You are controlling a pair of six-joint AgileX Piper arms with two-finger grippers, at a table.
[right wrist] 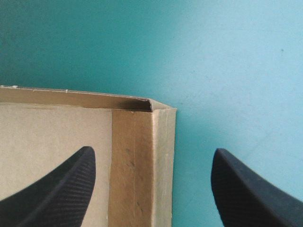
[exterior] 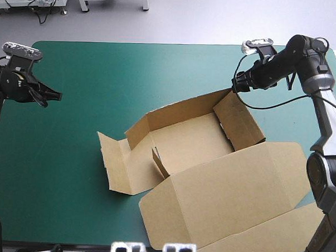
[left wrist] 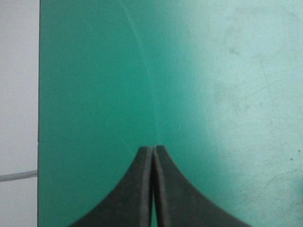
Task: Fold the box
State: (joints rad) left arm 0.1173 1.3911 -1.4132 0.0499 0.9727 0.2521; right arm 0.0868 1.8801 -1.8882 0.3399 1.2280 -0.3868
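Box (exterior: 210, 178) on worktop (exterior: 103, 73), right of centre: lid flat at near right, tray beyond it with far and right walls up, left flap lying out. Judged light, stiff across panels, hinging at creases, easily crushed; best pinched at a wall's top edge. Left tool (exterior: 55, 95) pressed together over bare teal-green cover, well apart from board. Right tool (exterior: 235, 87) spread wide, straddling far right corner, holding nothing.

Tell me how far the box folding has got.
Done: the box has its far wall and right wall raised. In hand: the right gripper, open, straddles that wall's far corner; the left gripper is shut, off over bare teal-green cover. Left: the left flap and lid lie flat.
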